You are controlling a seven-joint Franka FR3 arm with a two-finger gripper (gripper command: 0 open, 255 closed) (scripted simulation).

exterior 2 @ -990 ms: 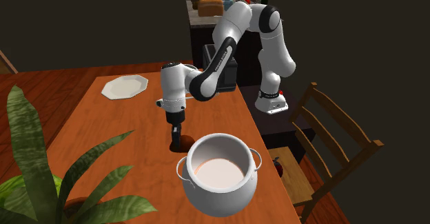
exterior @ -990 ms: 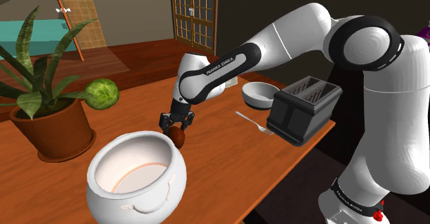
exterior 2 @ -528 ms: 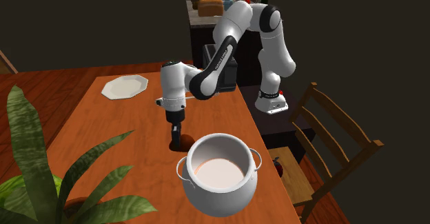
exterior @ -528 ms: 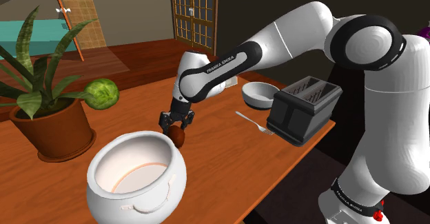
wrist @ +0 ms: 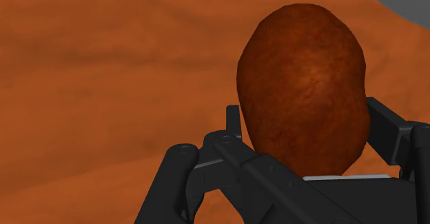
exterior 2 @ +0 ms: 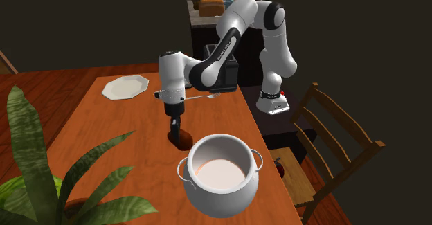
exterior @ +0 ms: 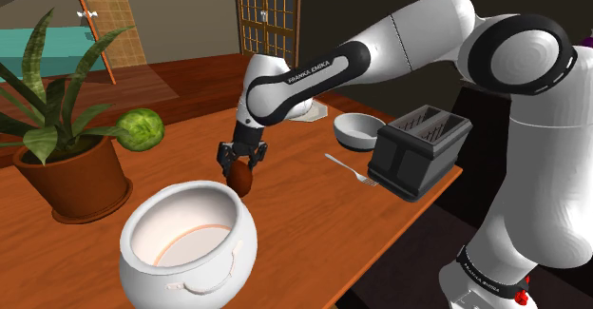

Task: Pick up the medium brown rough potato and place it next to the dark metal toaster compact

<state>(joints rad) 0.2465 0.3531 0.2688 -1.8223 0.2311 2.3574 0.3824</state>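
Note:
A brown, rough potato (wrist: pixel 303 92) is clasped between the two black fingers (wrist: pixel 234 123) of my gripper (wrist: pixel 310 129). In the shoulder view the gripper (exterior: pixel 238 167) points down and holds the potato (exterior: pixel 239 180) just above the wooden table (exterior: pixel 314 202), beside the rim of a big white pot (exterior: pixel 228 260). The dark toaster (exterior: pixel 418 150) stands at the table's edge, well off to the shoulder view's right of the gripper. In the second exterior view the gripper (exterior 2: pixel 176 125) hangs just behind the pot (exterior 2: pixel 221 192), and the toaster (exterior 2: pixel 234 75) sits behind the arm.
A white bowl (exterior: pixel 356 129) and a fork (exterior: pixel 350 169) lie between the gripper and the toaster. A potted plant (exterior: pixel 66 164) and a green cabbage (exterior: pixel 141 128) stand at the shoulder view's left. A white plate (exterior 2: pixel 125 86) and a wooden chair (exterior 2: pixel 332 147) flank the table.
The gripper has risen a little with the potato and shifted slightly to the shoulder view's left; the upper arm has swung higher.

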